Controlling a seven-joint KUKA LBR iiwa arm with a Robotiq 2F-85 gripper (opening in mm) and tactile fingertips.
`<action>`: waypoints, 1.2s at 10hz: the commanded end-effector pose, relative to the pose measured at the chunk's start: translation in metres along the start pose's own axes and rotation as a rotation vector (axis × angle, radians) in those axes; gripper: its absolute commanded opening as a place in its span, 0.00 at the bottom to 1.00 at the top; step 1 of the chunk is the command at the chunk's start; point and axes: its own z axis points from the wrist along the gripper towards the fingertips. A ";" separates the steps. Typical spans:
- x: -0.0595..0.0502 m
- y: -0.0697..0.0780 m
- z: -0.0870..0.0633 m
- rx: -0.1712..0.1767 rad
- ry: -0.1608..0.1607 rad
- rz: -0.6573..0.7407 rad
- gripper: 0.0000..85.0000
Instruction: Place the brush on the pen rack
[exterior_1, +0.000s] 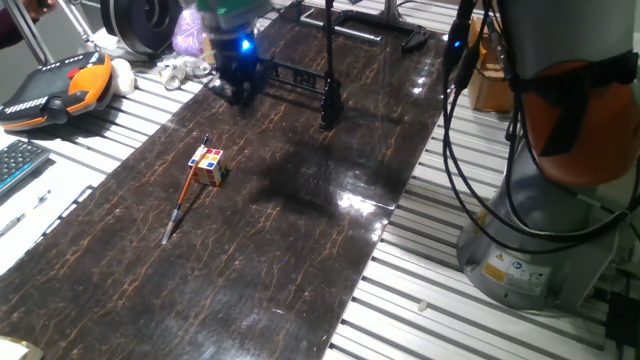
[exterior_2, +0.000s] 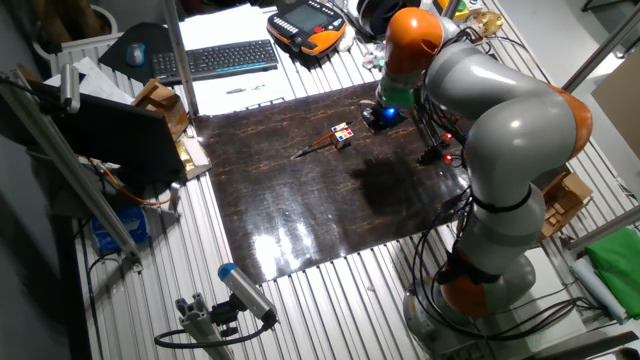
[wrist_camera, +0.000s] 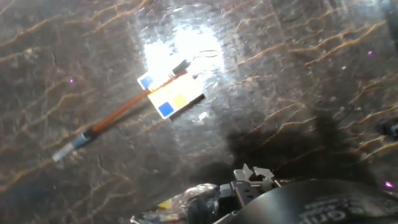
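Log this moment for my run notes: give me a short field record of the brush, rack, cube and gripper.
brush: lies tilted on the dark mat, its dark end up on the cube
cube: multicoloured, on the mat at the brush's dark end
rack: low black frame at the mat's far end, nothing on it
pole stand: upright, beside the rack
gripper: near the rack, away from the brush, holding nothing; jaws' state unclear
task status: brush not yet picked up
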 end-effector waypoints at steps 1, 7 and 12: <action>0.000 0.005 0.003 0.003 0.007 0.030 0.01; -0.001 0.029 0.024 -0.006 0.010 0.157 0.01; 0.005 0.049 0.036 0.013 -0.016 0.240 0.01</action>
